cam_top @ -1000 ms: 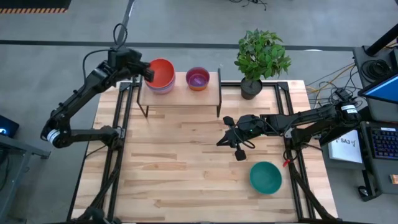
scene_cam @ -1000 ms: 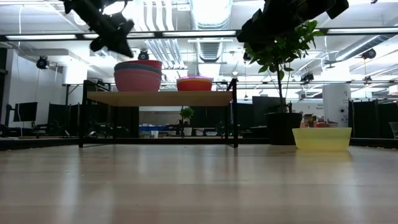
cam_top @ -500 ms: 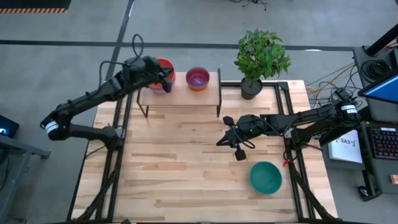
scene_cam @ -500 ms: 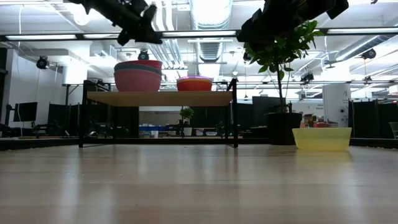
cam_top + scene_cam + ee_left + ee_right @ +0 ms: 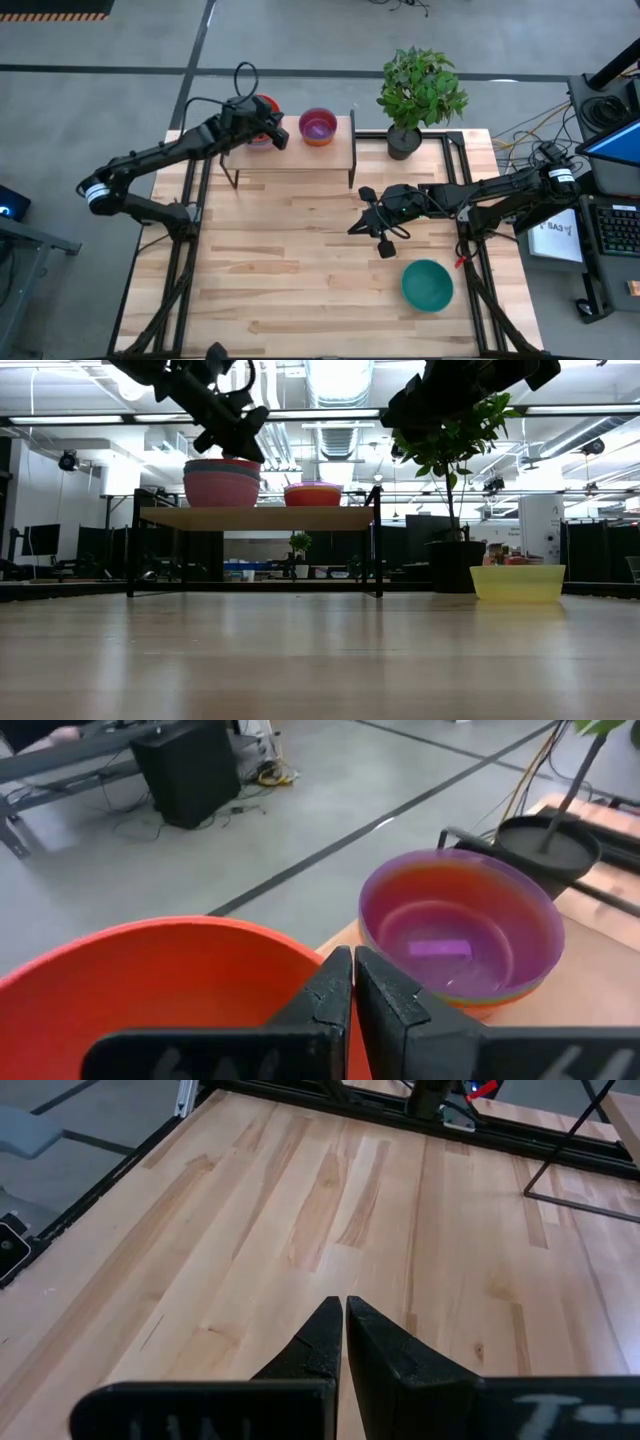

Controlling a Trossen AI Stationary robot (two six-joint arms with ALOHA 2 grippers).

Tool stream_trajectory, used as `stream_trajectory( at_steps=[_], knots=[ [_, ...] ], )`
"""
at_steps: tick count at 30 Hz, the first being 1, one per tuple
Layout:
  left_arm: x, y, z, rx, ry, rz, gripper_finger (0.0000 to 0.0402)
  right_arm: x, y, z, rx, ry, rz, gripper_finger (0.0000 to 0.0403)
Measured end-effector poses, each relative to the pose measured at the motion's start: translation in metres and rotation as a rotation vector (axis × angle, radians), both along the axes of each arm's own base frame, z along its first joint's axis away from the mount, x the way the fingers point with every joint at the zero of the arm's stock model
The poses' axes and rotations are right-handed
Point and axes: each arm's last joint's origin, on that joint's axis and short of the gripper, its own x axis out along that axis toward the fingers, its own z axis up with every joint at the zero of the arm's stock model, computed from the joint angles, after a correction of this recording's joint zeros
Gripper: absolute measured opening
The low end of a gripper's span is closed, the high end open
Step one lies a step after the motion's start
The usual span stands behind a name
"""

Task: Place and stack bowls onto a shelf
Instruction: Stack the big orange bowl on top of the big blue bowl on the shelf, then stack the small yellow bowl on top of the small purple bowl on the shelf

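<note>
From above: two stacks on the shelf (image 5: 300, 155), red bowl (image 5: 262, 108) topping one, purple bowl (image 5: 318, 126) the other; one teal bowl (image 5: 427, 284) on the table (image 5: 270, 270); one plant (image 5: 421, 88)
Left gripper (image 5: 276, 134): fingers pressed together, empty, above the red stack
Right gripper (image 5: 358, 228): fingers together, empty, over mid-table
Table level: pink bowl (image 5: 222, 489) shows under the red stack; the teal bowl's outside is yellow, well in front of the plant pot
Left wrist: purple bowl's inside (image 5: 455, 925) bare but for a label
</note>
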Motion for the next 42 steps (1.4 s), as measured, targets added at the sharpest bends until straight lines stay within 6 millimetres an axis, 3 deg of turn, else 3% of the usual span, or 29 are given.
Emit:
stream_trajectory(
  at_steps=[8,16,23,30,37,42],
  knots=[
    [-0.003,-0.002,0.001,-0.022,-0.006,0.016,0.0000,0.000,0.000,0.000,-0.001,-0.001,0.000,0.0009],
    [-0.020,0.010,0.032,0.259,0.215,0.199,0.0000,0.000,0.000,0.000,-0.002,-0.003,0.001,0.0009],
    [-0.026,0.037,0.011,0.180,0.309,0.254,0.0000,0.000,0.000,0.001,0.001,-0.009,-0.001,0.0009],
    [-0.022,0.041,0.005,0.156,0.342,0.254,0.0000,0.000,0.000,0.001,0.001,-0.009,0.000,0.0009],
    [-0.025,0.033,0.030,0.134,0.263,0.254,0.0000,0.000,0.000,0.001,0.000,-0.009,0.000,0.0009],
    [-0.025,0.008,0.044,0.033,0.079,0.040,0.0000,0.000,0.000,0.001,0.002,-0.009,-0.001,0.0009]
  ],
)
